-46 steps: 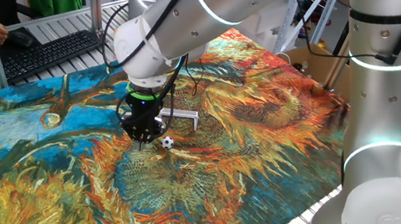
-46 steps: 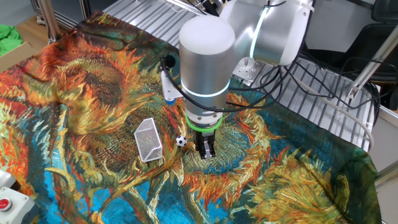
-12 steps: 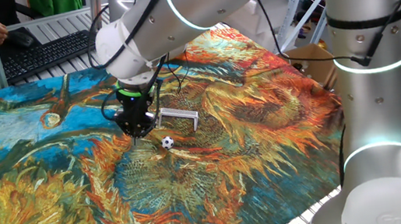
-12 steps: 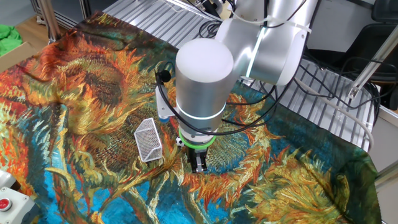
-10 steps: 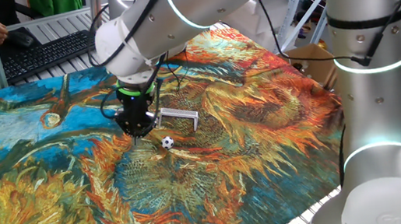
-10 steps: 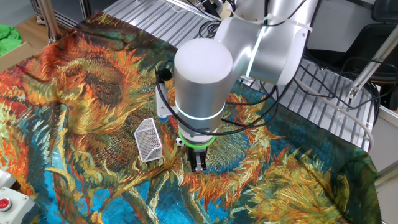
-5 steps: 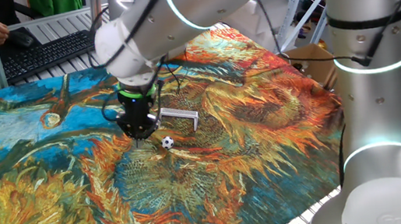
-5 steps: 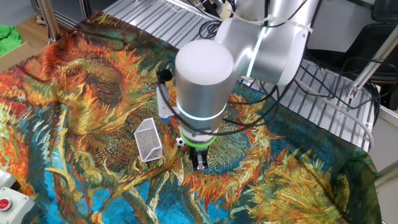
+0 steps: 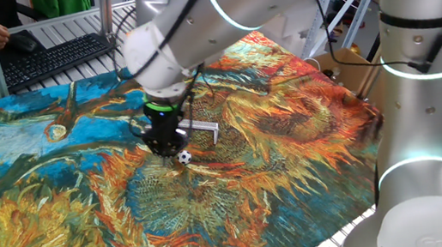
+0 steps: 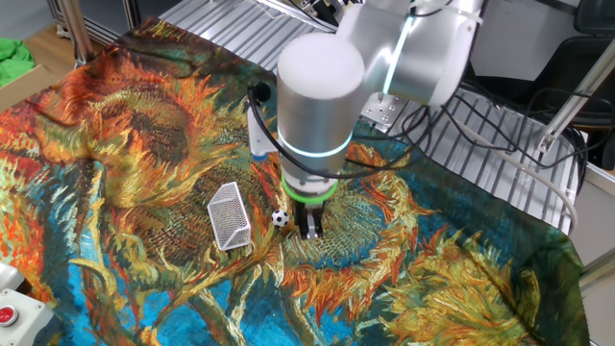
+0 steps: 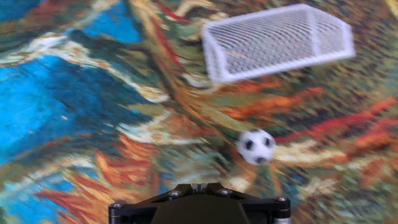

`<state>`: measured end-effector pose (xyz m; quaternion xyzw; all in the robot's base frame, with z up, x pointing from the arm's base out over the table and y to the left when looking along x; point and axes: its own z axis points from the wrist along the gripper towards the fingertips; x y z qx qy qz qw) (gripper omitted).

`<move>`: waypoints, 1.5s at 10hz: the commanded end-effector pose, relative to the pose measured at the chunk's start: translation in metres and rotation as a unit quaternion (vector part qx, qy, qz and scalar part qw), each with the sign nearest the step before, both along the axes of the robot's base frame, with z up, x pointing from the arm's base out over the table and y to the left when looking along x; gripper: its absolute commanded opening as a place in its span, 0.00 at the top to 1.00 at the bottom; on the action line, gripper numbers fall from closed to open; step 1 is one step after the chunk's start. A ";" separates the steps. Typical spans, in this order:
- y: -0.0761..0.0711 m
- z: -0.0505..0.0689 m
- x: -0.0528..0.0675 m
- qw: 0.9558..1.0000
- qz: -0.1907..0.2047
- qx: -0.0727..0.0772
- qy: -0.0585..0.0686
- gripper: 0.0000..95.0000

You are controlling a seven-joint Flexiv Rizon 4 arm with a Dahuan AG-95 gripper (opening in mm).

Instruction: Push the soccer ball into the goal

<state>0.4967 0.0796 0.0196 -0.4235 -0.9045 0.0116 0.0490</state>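
The soccer ball [image 9: 184,156] is a tiny white ball with black patches lying on the painted cloth. It also shows in the other fixed view [image 10: 279,218] and in the hand view [image 11: 255,147]. The goal [image 9: 200,129] is a small white netted frame just beyond the ball; it also shows in the other fixed view [image 10: 229,216] and at the top right of the hand view [image 11: 273,40]. My gripper [image 9: 165,145] [image 10: 311,229] points down at the cloth, shut and empty, close beside the ball on the side away from the goal [image 11: 198,185].
A colourful sunflower-print cloth [image 9: 59,207] covers the table. A black keyboard [image 9: 56,58] lies at the back left beside a metal post. Cables and a slatted metal surface [image 10: 500,154] lie past the cloth's edge. A red button box [image 10: 8,312] sits at one corner.
My gripper has moved sideways over the cloth toward the ball and now stands close beside it. The ball and the goal have not moved.
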 end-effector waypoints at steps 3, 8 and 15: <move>-0.013 0.001 -0.011 1.000 0.005 0.010 -0.004 1.00; -0.018 -0.004 -0.013 1.000 0.011 0.014 -0.010 1.00; -0.076 0.015 0.014 0.997 0.070 0.009 -0.008 1.00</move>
